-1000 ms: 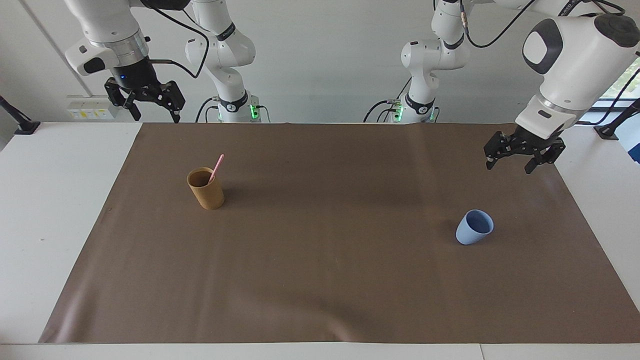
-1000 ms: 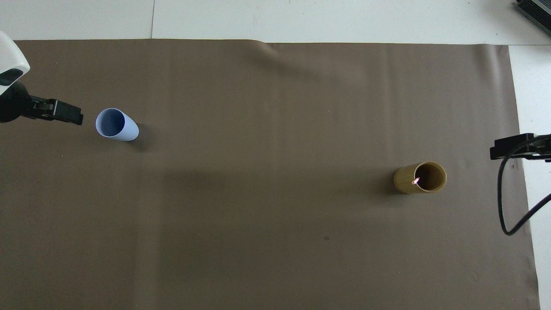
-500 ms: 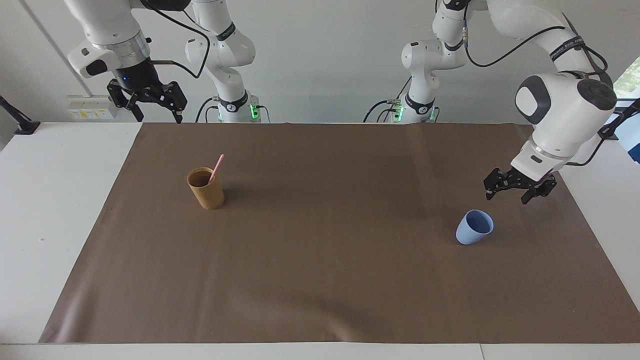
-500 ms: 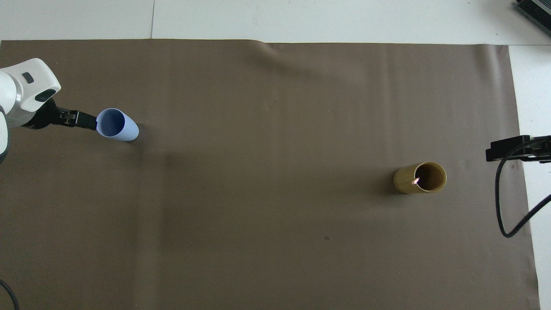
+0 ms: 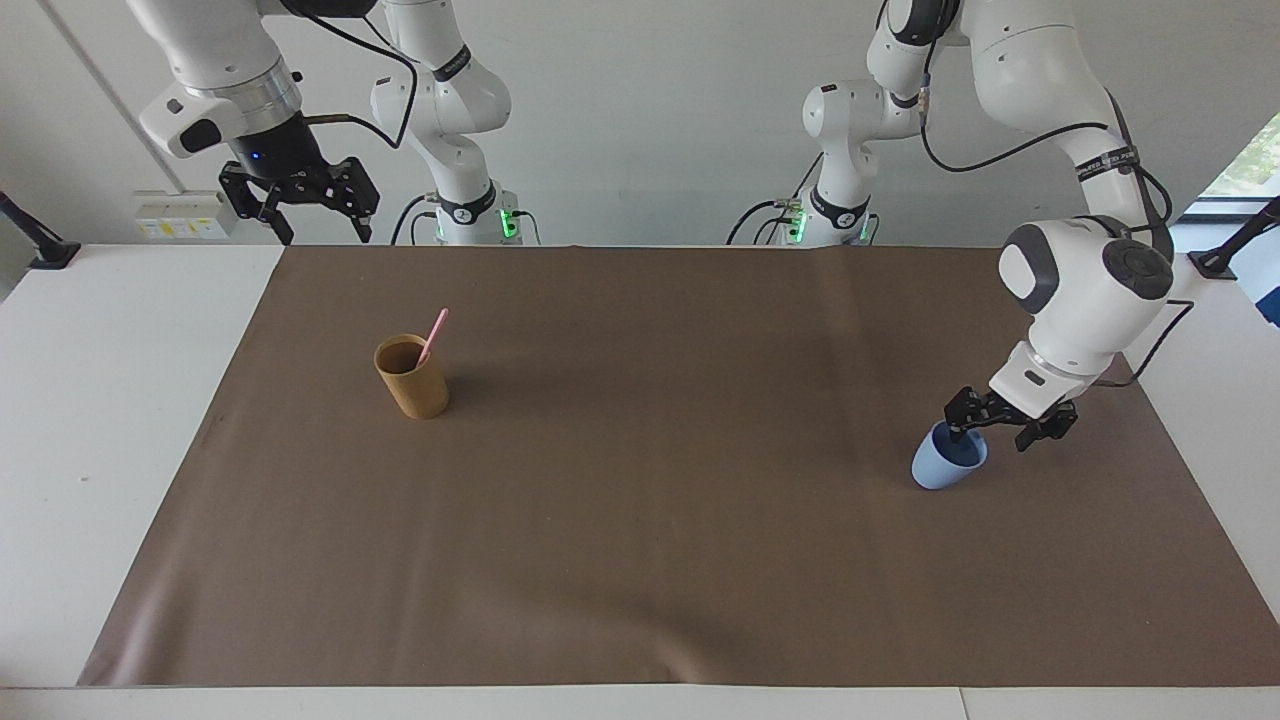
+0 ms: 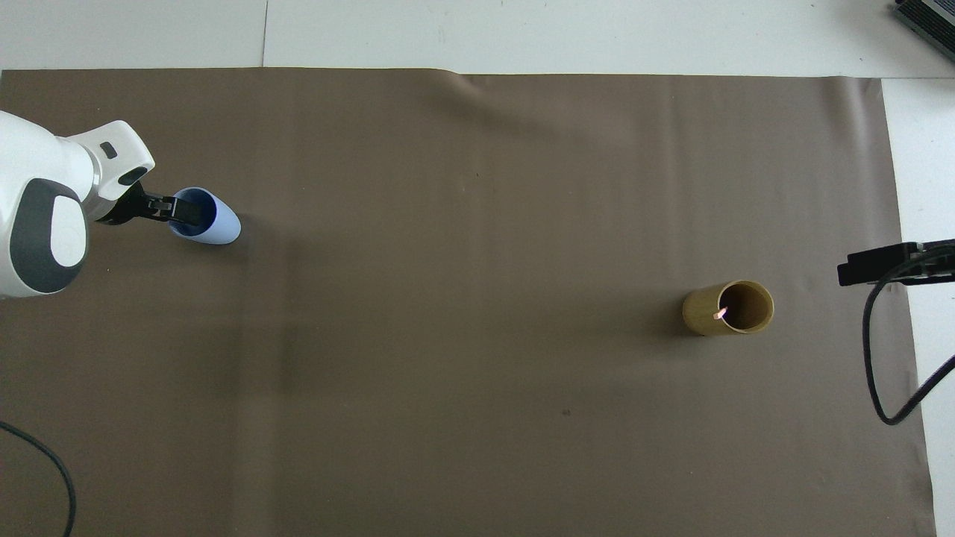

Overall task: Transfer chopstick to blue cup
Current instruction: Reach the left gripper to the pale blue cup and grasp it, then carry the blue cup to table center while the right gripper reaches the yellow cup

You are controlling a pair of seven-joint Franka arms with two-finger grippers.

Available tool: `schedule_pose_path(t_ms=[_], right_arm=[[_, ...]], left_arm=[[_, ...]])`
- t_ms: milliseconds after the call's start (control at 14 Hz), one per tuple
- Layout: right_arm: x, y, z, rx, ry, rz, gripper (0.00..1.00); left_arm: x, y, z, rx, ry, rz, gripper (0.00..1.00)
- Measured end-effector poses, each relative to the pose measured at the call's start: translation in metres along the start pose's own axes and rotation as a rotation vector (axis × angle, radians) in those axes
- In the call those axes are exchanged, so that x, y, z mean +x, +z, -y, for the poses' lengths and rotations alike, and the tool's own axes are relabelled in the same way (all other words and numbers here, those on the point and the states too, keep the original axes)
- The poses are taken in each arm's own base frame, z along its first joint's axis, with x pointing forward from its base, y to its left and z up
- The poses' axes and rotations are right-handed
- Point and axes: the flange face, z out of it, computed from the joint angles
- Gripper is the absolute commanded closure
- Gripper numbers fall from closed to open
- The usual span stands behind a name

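The pink chopstick [image 5: 434,337] stands leaning in the tan cup [image 5: 412,380] toward the right arm's end of the mat; from overhead only its tip [image 6: 720,313] shows at the tan cup's [image 6: 728,307] rim. The light-blue cup [image 5: 942,467] stands upright toward the left arm's end. My left gripper [image 5: 990,432] is open and low at the blue cup's rim, with one finger at its mouth and the other outside it; overhead it [image 6: 160,211] reaches over the blue cup [image 6: 218,224]. My right gripper [image 5: 322,232] is open and empty, high over the mat's edge at the right arm's end.
A brown mat [image 5: 640,560] covers most of the white table [image 5: 90,400]. A black cable [image 6: 880,358] hangs from the right arm near the tan cup. The right gripper [image 6: 884,262] shows at the overhead view's edge.
My left gripper has come down and in toward the blue cup, from high beside it to its rim. The right gripper has shifted only slightly. The cups and chopstick have not moved.
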Motion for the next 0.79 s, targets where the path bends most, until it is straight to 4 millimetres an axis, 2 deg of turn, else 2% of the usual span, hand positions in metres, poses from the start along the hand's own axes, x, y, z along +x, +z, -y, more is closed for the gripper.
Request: schedule_pose_path(t_ms=[71, 143, 214, 786], right_arm=[[-0.0001, 0.0004, 0.0000, 0.000, 0.000, 0.001, 0.00], [-0.0002, 0.0006, 0.0000, 0.000, 0.000, 0.001, 0.00], [-0.0002, 0.0008, 0.0000, 0.001, 0.000, 0.002, 0.00], [-0.0001, 0.0020, 0.0000, 0.001, 0.000, 0.003, 0.00]], left_arm=[[0.0004, 0.0029, -0.0001, 0.000, 0.001, 0.002, 0.53], [0.0004, 0.0037, -0.0002, -0.001, 0.001, 0.002, 0.95], [0.0004, 0.0036, -0.0003, -0.002, 0.000, 0.002, 1.00], [-0.0021, 0.0023, -0.0023, -0.062, -0.042, 0.005, 1.00]])
